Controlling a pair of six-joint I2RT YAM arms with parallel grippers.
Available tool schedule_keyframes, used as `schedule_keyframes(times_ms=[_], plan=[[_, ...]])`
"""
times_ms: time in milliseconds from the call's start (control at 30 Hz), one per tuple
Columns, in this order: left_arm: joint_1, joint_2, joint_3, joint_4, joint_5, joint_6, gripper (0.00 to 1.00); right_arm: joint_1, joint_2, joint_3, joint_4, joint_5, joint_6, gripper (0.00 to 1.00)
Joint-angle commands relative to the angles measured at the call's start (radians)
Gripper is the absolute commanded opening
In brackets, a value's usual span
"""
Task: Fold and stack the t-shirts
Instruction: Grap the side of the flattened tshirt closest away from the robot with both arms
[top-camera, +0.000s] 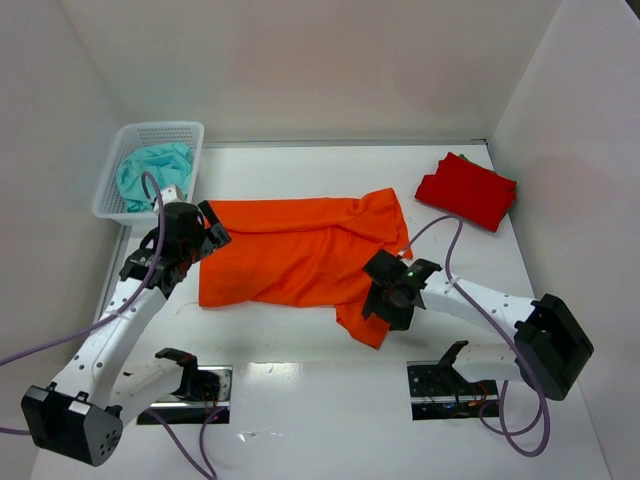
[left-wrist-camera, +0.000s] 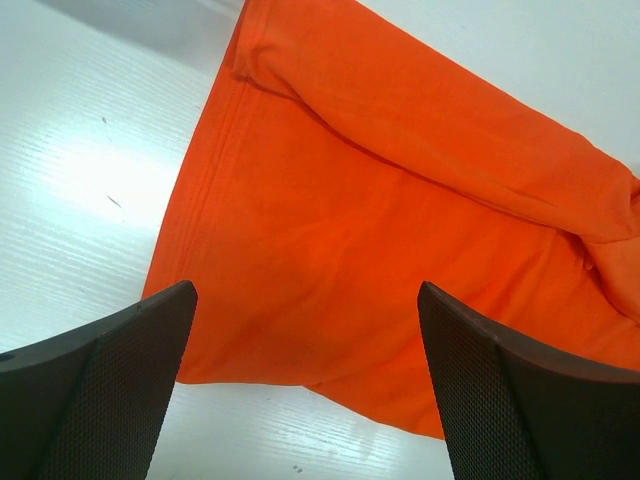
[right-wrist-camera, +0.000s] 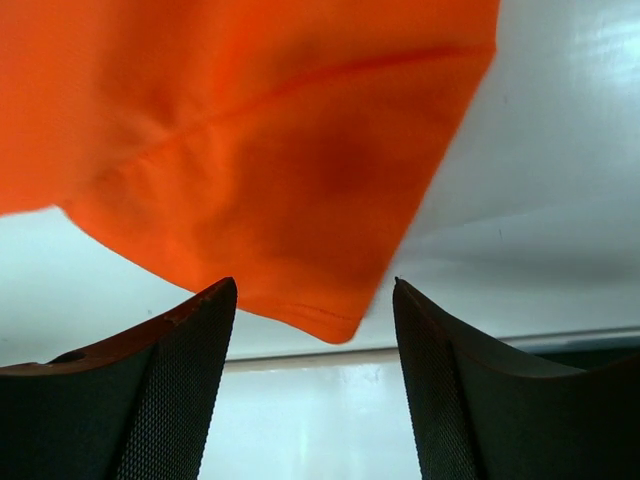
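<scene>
The orange t-shirt (top-camera: 300, 255) lies spread and rumpled on the white table, with one flap hanging toward the near edge. The red t-shirt (top-camera: 466, 190) lies folded at the back right. My left gripper (top-camera: 211, 231) is open at the orange shirt's left edge; in the left wrist view the open left gripper (left-wrist-camera: 305, 292) is above the cloth's (left-wrist-camera: 400, 220) left corner. My right gripper (top-camera: 374, 293) is open over the near right flap; in the right wrist view the open right gripper (right-wrist-camera: 312, 290) frames the flap's hemmed tip (right-wrist-camera: 270, 170). Neither holds anything.
A white mesh basket (top-camera: 186, 135) with a teal cloth (top-camera: 150, 170) stands at the back left. White walls close in the left, back and right sides. Two black mounts (top-camera: 185, 375) sit at the near edge.
</scene>
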Motion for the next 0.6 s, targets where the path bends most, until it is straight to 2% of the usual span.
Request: schedule_keyframes(times_ms=[0, 200, 300, 433, 567], plan=[[-0.004, 0.023, 0.051, 0.029, -0.013, 0.011, 0.99, 0.042, -0.015, -0.028, -0.033, -0.025, 0.101, 0.68], [-0.004, 0.03, 0.062, 0.032, -0.022, 0.03, 1.0, 0.088, 0.061, -0.026, -0.033, -0.015, 0.141, 0.68], [-0.004, 0.041, 0.062, 0.038, -0.013, 0.03, 1.0, 0.088, 0.092, -0.035, -0.012, -0.015, 0.15, 0.65], [-0.004, 0.041, 0.062, 0.029, -0.024, 0.03, 1.0, 0.088, 0.093, -0.036, -0.001, -0.004, 0.175, 0.56], [-0.004, 0.055, 0.062, 0.029, -0.014, 0.03, 1.0, 0.088, 0.084, -0.045, 0.019, 0.014, 0.198, 0.35]])
